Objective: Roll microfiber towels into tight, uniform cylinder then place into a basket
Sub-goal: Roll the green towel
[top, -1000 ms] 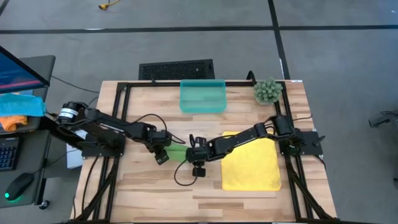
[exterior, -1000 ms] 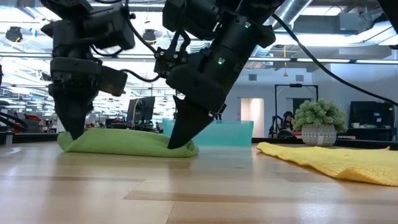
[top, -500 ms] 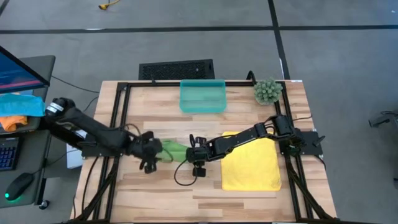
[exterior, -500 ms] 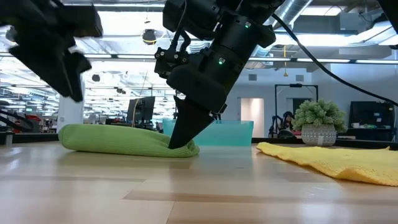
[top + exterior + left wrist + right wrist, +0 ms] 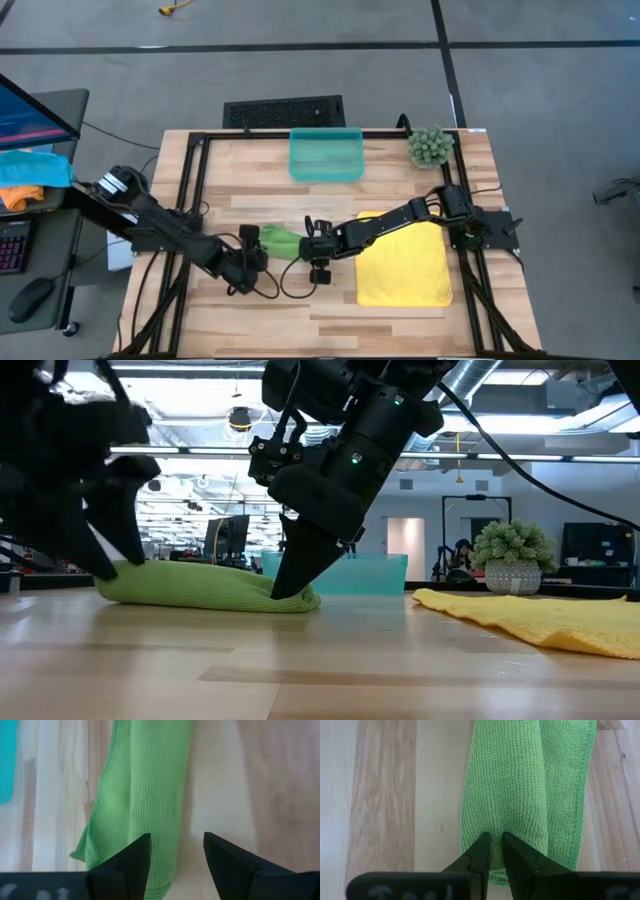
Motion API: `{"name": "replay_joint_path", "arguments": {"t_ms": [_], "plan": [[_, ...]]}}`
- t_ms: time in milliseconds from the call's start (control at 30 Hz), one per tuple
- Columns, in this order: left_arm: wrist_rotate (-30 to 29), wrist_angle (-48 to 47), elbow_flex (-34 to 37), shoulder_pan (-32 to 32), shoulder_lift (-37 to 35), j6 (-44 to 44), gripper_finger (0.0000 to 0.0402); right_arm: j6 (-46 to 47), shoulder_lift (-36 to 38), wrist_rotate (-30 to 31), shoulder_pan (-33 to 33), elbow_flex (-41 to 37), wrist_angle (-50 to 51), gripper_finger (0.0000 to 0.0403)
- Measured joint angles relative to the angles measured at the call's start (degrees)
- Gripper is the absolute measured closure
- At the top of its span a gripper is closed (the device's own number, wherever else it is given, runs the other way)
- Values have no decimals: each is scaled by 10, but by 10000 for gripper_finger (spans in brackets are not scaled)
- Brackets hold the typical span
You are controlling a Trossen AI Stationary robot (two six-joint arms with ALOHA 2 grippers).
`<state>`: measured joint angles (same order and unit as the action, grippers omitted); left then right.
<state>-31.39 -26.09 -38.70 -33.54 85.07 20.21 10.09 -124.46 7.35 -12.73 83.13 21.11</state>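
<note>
green towel [image 5: 281,241] rolled, centre of counter [image 5: 400,325] | right gripper [image 5: 493,851] fingers pinch its end | left gripper [image 5: 174,851] fingers spread, empty, at its other end | basket [image 5: 325,155] top centre

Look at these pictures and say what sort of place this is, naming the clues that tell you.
Probably a robotics lab or open workshop: a framed wooden table carries two arms, a desk with monitor and mouse sits beside it, and the low view shows exposed ceiling ducts.

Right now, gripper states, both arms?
Left gripper: open, holding nothing, at one end of the green towel.
Right gripper: shut, pinching the green towel's other end.
</note>
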Motion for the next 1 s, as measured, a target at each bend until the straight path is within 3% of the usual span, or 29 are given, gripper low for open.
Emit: {"name": "replay_joint_path", "arguments": {"t_ms": [433,700,833,1000], "plan": [[-3,-15,-1,46,50,33,226,0,0,-10,0,0,-1,327],[47,-22,-3,83,48,29,229,-16,0,-9,-9,0,-1,327],[70,-22,-3,92,48,27,266,-18,0,-9,-13,0,0,327],[75,-23,-2,93,49,23,351,-26,0,-10,-17,0,0,327]]}}
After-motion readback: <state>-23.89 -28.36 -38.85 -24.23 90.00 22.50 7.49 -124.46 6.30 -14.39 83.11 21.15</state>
